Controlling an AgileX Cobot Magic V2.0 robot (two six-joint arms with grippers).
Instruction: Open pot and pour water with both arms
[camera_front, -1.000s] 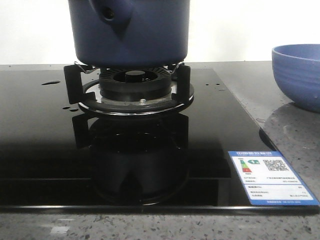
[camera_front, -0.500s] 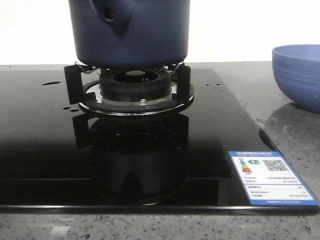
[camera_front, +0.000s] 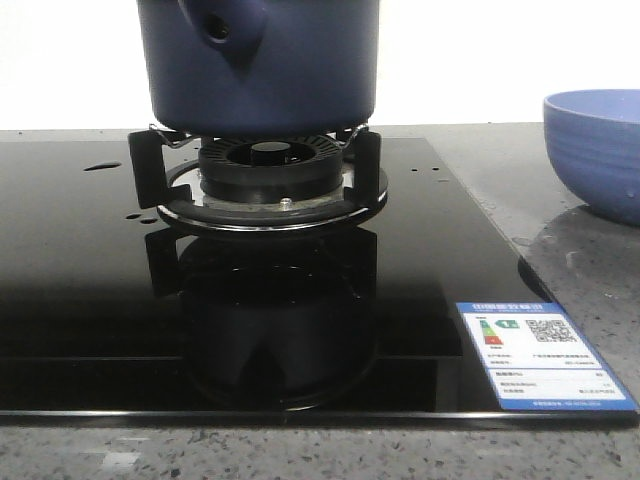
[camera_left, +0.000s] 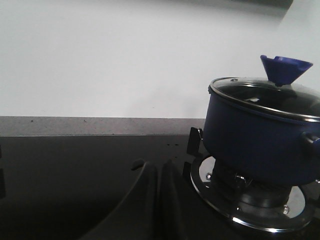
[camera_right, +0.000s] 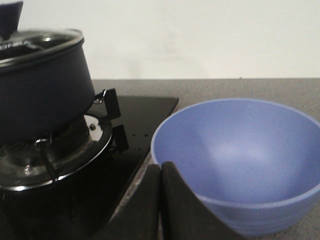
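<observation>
Nothing had moved since a moment before. The pot sat on the burner of the black stove, with its glass lid on. My left fingers were pressed together, holding nothing. My right fingers were together too, just beside the blue bowl on the desk. Water drops lay on the stove.

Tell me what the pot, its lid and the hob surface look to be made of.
The pot: probably coated metal, matte navy with no glare.
The lid: clear glass, since the inside shows through, with a bright metal rim; its blue knob may be plastic or silicone.
The hob surface: glossy black glass, mirroring the burner sharply.
</observation>
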